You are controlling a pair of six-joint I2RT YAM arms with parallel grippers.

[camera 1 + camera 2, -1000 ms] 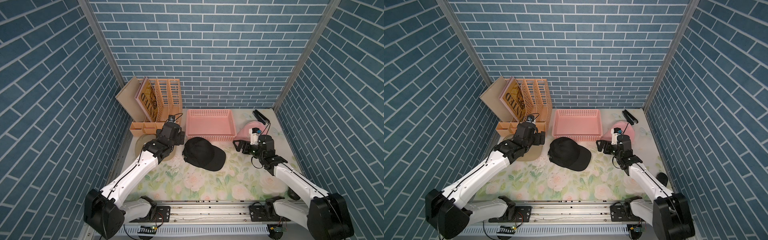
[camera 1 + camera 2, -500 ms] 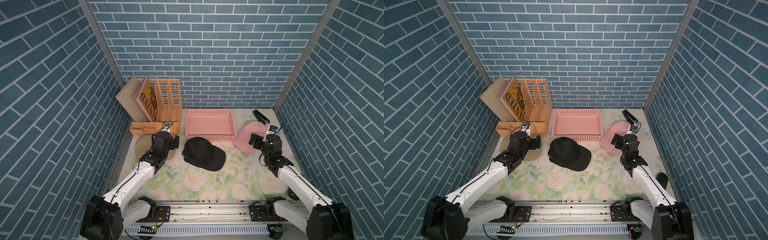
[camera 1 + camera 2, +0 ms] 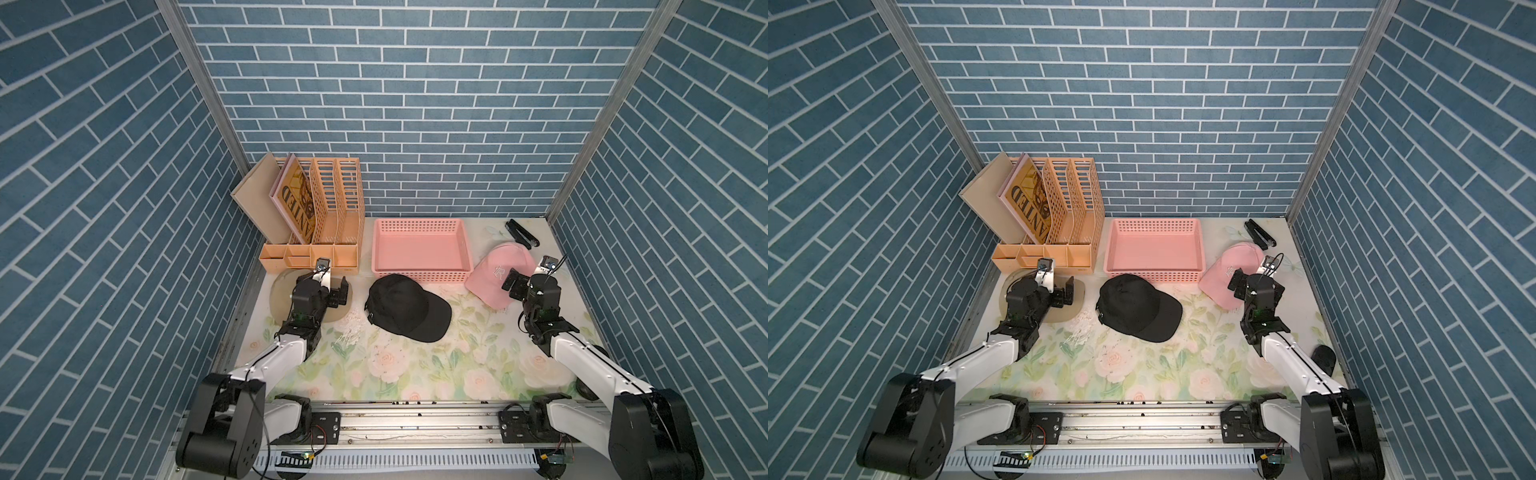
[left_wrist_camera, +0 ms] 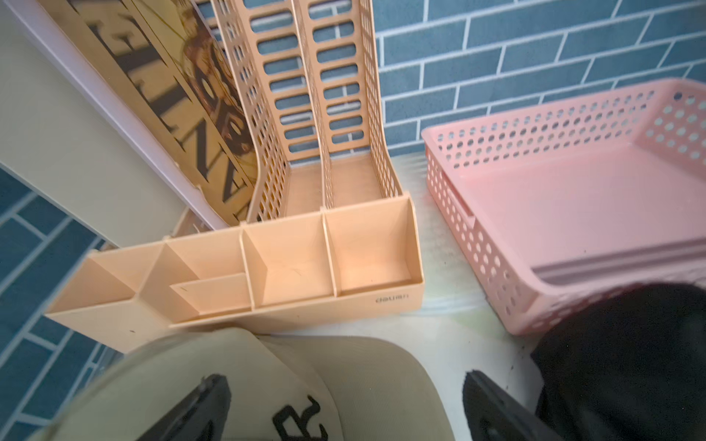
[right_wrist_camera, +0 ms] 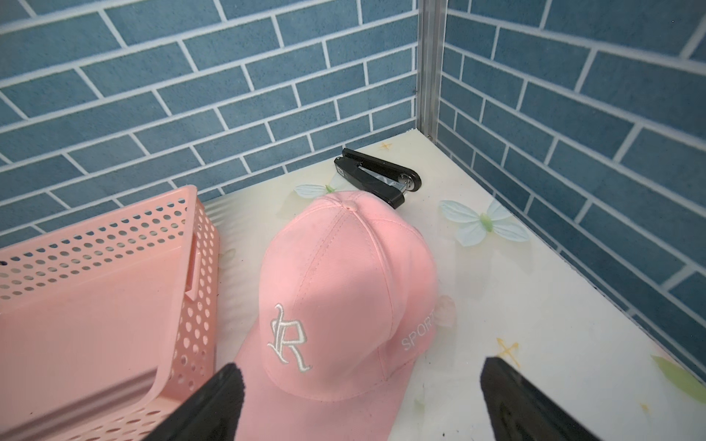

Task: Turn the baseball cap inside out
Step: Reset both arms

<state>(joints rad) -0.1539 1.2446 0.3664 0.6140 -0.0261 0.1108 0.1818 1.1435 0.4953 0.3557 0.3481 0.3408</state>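
Note:
Three baseball caps lie on the floral mat. A black cap [image 3: 405, 305] [image 3: 1138, 307] sits in the middle with its brim toward the front right, and nothing touches it. My left gripper [image 3: 338, 291] [image 4: 344, 404] hangs open over a beige cap [image 3: 278, 291] [image 4: 363, 374] at the left. My right gripper [image 3: 513, 282] [image 5: 359, 401] stands open at the brim of a pink cap [image 3: 494, 270] [image 5: 336, 290] at the right, holding nothing. The black cap's edge [image 4: 630, 362] shows in the left wrist view.
A pink perforated basket [image 3: 419, 226] stands just behind the black cap. An orange file organiser [image 3: 328, 208] holding a book fills the back left corner. A black stapler [image 3: 521, 235] lies behind the pink cap. Brick-patterned walls close in on three sides.
The left gripper has drawn back toward the front, settling over the beige cap. The right gripper has swung rightward to the pink cap's brim. Both stayed open; the caps have not moved.

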